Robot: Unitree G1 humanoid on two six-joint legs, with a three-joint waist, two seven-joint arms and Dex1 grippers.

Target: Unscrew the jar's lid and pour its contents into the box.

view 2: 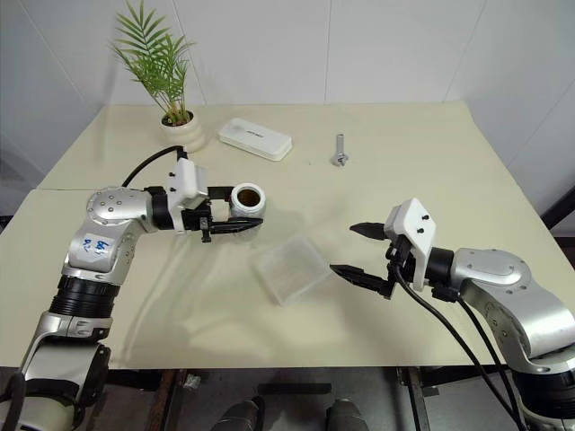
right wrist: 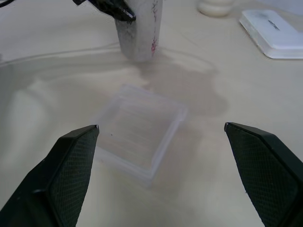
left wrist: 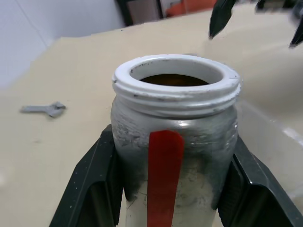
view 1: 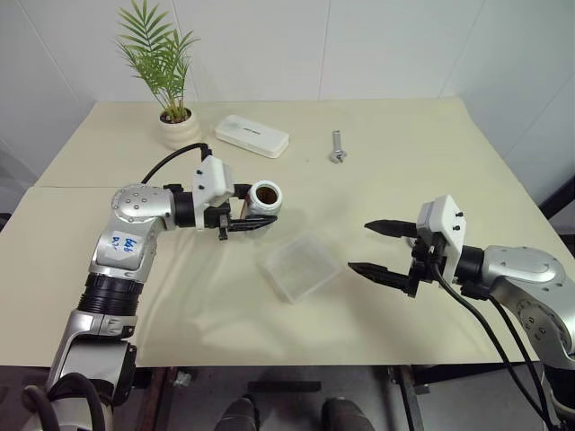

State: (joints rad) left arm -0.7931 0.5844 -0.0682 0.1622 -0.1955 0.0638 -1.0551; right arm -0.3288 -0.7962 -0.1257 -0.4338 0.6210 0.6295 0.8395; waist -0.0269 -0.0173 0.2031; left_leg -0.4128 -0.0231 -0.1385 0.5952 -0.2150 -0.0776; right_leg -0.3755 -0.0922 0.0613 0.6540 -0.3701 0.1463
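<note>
My left gripper [view 1: 259,214] is shut on the jar [view 1: 262,199], a silvery-grey cylinder with a red stripe [left wrist: 163,175] down its side. The jar stands roughly upright with its white threaded mouth uncovered, and brown contents [left wrist: 175,79] show inside. The lid is out of view. The box [view 1: 301,267], a shallow clear tray, lies on the table just right of and nearer than the jar. Right of the box my right gripper [view 1: 358,247] is open, holds nothing, and points toward the box [right wrist: 139,130].
A white oblong case [view 1: 252,136] and a potted palm [view 1: 178,126] stand at the back left of the cream table [view 1: 431,171]. A small grey metal tool [view 1: 338,146] lies at the back centre.
</note>
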